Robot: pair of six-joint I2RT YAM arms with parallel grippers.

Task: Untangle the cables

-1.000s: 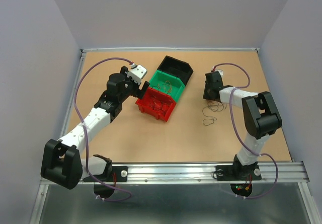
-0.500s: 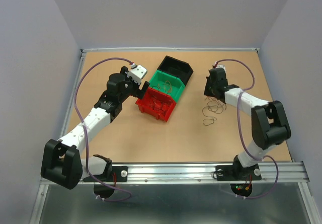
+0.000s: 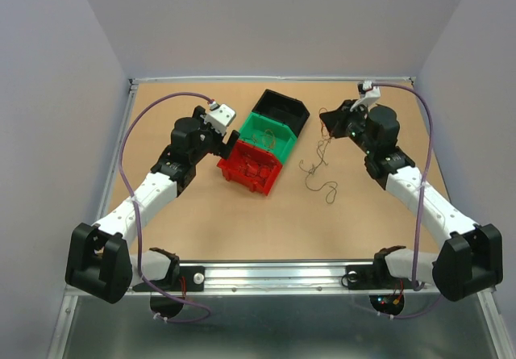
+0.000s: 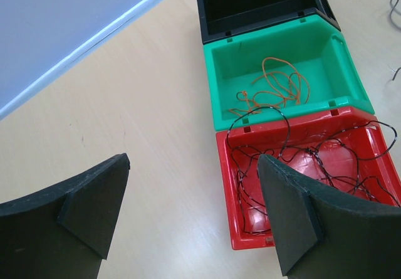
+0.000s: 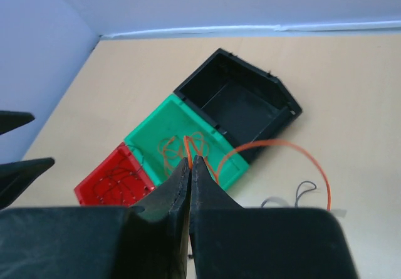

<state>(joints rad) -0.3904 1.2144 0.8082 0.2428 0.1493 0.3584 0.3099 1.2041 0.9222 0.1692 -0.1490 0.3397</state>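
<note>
My right gripper [image 5: 192, 160] is shut on an orange cable [image 5: 294, 146] and holds it raised right of the bins [image 3: 329, 119]; the cable loops out to the right. Dark cables [image 3: 320, 173] trail below it on the table. A green bin [image 4: 276, 72] holds orange cables [image 4: 279, 88]. A red bin [image 4: 250, 232] holds black cables [image 4: 307, 157]. A black bin [image 4: 257, 3] looks empty. My left gripper [image 4: 194, 213] is open and empty, hovering at the red bin's left edge [image 3: 226, 148].
The three bins stand in a diagonal row mid-table, red [image 3: 251, 165], green [image 3: 270, 135], black [image 3: 284, 109]. A grey cable loop [image 5: 304, 191] lies on the table below my right gripper. Walls rise along the table's far and side edges.
My right arm has lifted from the cable pile and swung up and back, drawing the cables left and upward. The left arm has not moved.
</note>
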